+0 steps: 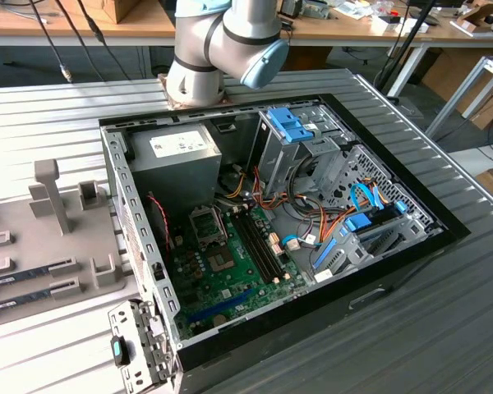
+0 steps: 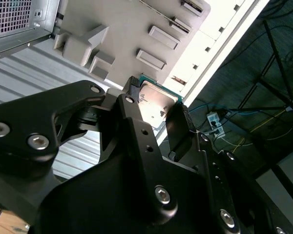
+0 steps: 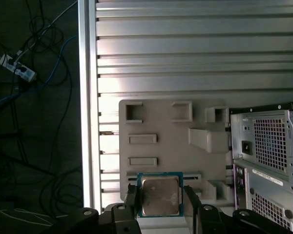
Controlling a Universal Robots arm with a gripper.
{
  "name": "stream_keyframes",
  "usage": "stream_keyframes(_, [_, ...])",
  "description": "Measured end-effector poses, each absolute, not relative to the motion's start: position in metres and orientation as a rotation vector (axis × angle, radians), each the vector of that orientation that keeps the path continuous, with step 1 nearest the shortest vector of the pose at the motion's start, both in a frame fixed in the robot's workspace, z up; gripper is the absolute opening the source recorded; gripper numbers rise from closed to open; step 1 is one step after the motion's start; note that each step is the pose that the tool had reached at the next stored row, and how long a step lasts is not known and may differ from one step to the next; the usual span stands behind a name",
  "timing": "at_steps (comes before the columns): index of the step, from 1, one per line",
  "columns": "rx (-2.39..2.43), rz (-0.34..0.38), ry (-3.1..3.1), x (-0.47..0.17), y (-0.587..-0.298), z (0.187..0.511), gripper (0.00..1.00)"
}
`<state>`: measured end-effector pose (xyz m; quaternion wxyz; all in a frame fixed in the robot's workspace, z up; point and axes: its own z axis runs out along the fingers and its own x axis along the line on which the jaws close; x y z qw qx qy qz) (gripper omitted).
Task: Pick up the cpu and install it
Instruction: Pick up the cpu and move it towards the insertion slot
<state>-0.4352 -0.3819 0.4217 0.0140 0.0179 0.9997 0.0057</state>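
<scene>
First wrist view: the cpu [image 3: 159, 196] is shown with its silver face toward the camera and a thin green rim around it.
Cpu location: it is held in the gripper [image 3: 160, 208] in the air, well above the slatted table [image 3: 185, 48] and outside the computer case [image 3: 268, 141]. It is lifted fully clear of the tray.
Fingers: two black fingers [image 3: 191, 204] are closed on opposite edges of the chip, pinching it. The same pinch is seen in the second wrist view.
Step in hand: this is judged to be the pick-up, with the grasp made. Installation is judged not yet begun.
Destination: in the exterior view the motherboard [image 1: 230, 279] lies flat in the open case. A square socket frame [image 1: 204, 222] beside the power supply [image 1: 177, 156] is judged to be the seat.
Next move calls for: a level carry over the case wall is judged necessary. The chip's orientation must be matched to the socket, and it must be lowered gently with no sideways drag.
Caution: loose cables [image 1: 312, 222] beside the board are judged a snag risk.
</scene>
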Motion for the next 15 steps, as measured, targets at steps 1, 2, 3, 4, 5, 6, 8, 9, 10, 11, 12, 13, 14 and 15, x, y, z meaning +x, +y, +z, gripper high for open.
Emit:
stream_keyframes(1, [0.056, 0.018, 3.113, -0.4349, -0.3819, 0.4217, 0.47])
stream_keyframes(2, [0.056, 0.018, 3.113, -0.4347, -0.3820, 0.4217, 0.47])
stream_keyframes(3, [0.056, 0.018, 3.113, -0.4343, -0.3820, 0.4217, 0.47])
stream_keyframes(4, [0.056, 0.018, 3.113, -0.4340, -0.3821, 0.4216, 0.47])
stream_keyframes(5, [0.056, 0.018, 3.113, -0.4338, -0.3821, 0.4216, 0.47])
stream_keyframes(6, [0.056, 0.018, 3.113, -0.4336, -0.3822, 0.4216, 0.47])
stream_keyframes(8, [0.056, 0.018, 3.113, -0.4330, -0.3822, 0.4216, 0.47])
stream_keyframes(9, [0.056, 0.018, 3.113, -0.4328, -0.3823, 0.4215, 0.47])
stream_keyframes(10, [0.056, 0.018, 3.113, -0.4326, -0.3823, 0.4216, 0.47])
stream_keyframes(11, [0.056, 0.018, 3.113, -0.4322, -0.3823, 0.4215, 0.47])
stream_keyframes(12, [0.056, 0.018, 3.113, -0.4319, -0.3823, 0.4215, 0.47])
stream_keyframes(13, [0.056, 0.018, 3.113, -0.4316, -0.3823, 0.4215, 0.47])
stream_keyframes(14, [0.056, 0.018, 3.113, -0.4314, -0.3823, 0.4214, 0.47])
stream_keyframes(15, [0.056, 0.018, 3.113, -0.4311, -0.3823, 0.4214, 0.47])
